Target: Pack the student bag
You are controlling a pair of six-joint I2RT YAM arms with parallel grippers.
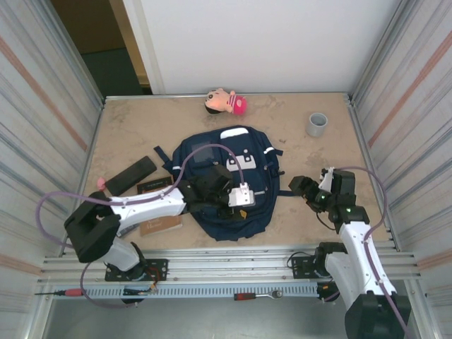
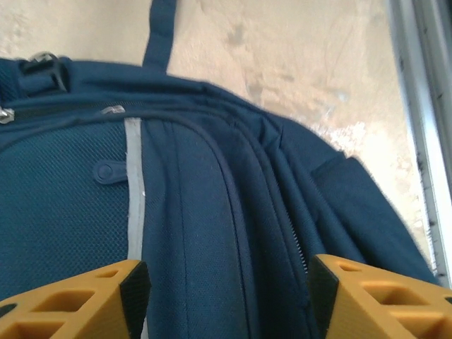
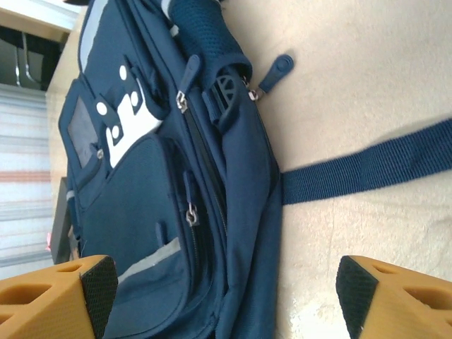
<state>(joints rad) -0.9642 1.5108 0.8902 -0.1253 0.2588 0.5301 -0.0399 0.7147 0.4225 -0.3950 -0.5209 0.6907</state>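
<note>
I'm looking down on a beige, mottled table [image 1: 296, 148] boxed in by striped fabric curtains on the left and right, a white wall at the back and a dark doorway at the far left corner; aluminium rails [image 1: 233, 265] run along the near edge, with a red-handled wrench [image 1: 258, 295] and a screwdriver [image 1: 67, 291] lying on them. The bag [image 1: 263, 176] lies flat in the middle of the table, front up, its white patch and square pocket facing the camera, and one strap [image 3: 367, 166] trails off its right side across the bare surface. The zips I can see on it look drawn closed, so I can't tell what is inside. A grey cup [image 1: 317, 124] stands upright near the far right corner, mouth up; I can't make out its inside. A doll [image 1: 226, 102] lies at the middle of the far edge. Toward the left edge sit a black flat case [image 1: 131, 174] and two brown booklets [image 1: 159, 224], just beside the bag. My left gripper [image 2: 228, 279] hangs over the bag's near half, fingers part open with navy fabric between them, not pinching it. My right gripper [image 3: 226, 282] sits low near the bag's right side, spread wide, gripping nothing.
</note>
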